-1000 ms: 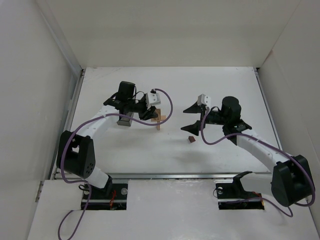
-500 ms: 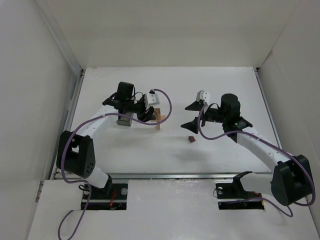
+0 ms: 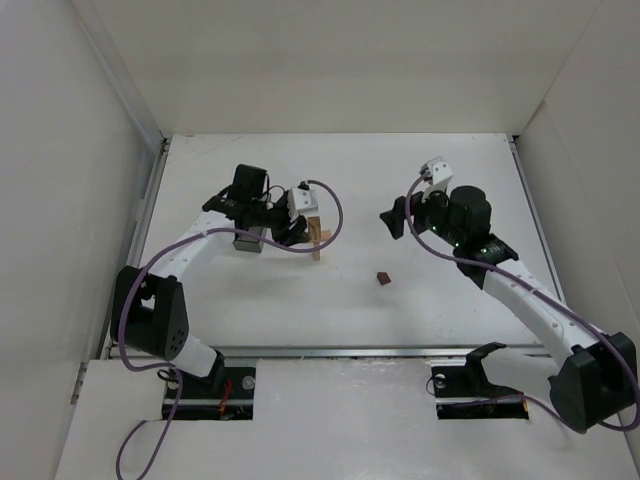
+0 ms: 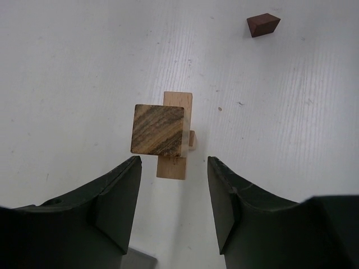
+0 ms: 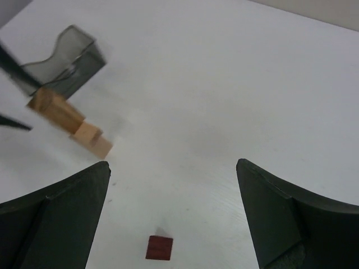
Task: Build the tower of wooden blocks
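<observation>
One grey box [image 5: 66, 57] stands near the wood block tower [image 5: 63, 116].

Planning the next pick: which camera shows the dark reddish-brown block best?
Left wrist: the dark reddish-brown block is largest and sharpest there, with its slanted faces visible. The right wrist view shows it smaller and softer, near the bottom edge. The top view shows it only as a tiny dark speck.

Bright, even light with faint, soft shadows; the right wrist view blurs the wood block tower [image 5: 70, 122] up-left of its jaws.
</observation>
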Available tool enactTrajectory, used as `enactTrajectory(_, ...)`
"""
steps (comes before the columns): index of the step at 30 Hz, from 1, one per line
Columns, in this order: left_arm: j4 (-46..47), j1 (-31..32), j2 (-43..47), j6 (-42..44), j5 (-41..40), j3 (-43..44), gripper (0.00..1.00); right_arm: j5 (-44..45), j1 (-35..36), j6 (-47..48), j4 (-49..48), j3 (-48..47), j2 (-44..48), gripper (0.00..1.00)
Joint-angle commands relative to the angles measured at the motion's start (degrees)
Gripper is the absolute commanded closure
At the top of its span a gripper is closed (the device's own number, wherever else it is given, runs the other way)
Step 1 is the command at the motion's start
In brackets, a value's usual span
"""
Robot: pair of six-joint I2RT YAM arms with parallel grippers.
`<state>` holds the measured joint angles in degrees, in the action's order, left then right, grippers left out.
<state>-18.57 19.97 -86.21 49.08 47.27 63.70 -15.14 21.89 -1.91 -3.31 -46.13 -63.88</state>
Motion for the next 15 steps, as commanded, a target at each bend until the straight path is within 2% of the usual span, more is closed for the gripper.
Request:
enactTrajectory(1, -2.3, -0.3, 4.2, 1.2, 0.1, 3.5, 0.52, 24.6, 1.9, -4.9, 1.6, -5.6, 2.3, 0.0)
enactTrajectory(5, -3.8, -0.9, 6.4, -0.1, -1.1, 5.2, 0.52, 41.1, 2.5, -4.9, 3.3, -10.5, 1.1, 0.0)
enactTrajectory(8, -4.4, -1.4, 9.6, -3.1, -3.7, 5.9, 0.52, 44.6, 2.5, -0.5, 6.2, -17.7, -3.5, 0.0)
enactTrajectory(10, -1.8, -1.9, 12.0, -6.1, -8.7, 5.9, 0.52, 49.6, 2.5, 0.5, 7.6, -21.3, -6.5, 0.0)
enactTrajectory(11, -0.5, -1.9, 14.4, -8.1, -11.1, 5.9, 0.52, 51.9, 2.5, -0.6, 7.6, -24.4, -8.0, 0.0)
enactTrajectory(12, 0.6, -1.9, 15.4, -12.8, -13.9, 5.9, 0.52, 57.1, 2.5, -6.4, 8.4, -26.4, -11.0, 0.0)
enactTrajectory(13, 2.2, -1.9, 16.2, -14.9, -19.8, 5.9, 0.51, 57.1, 2.5, -7.7, 12.5, -28.6, -12.4, 0.0)
enactTrajectory(15, 3.3, -1.9, 17.8, -18.7, -26.0, 6.6, 0.51, 52.7, 2.5, -9.2, 17.7, -35.7, -16.0, 0.0)
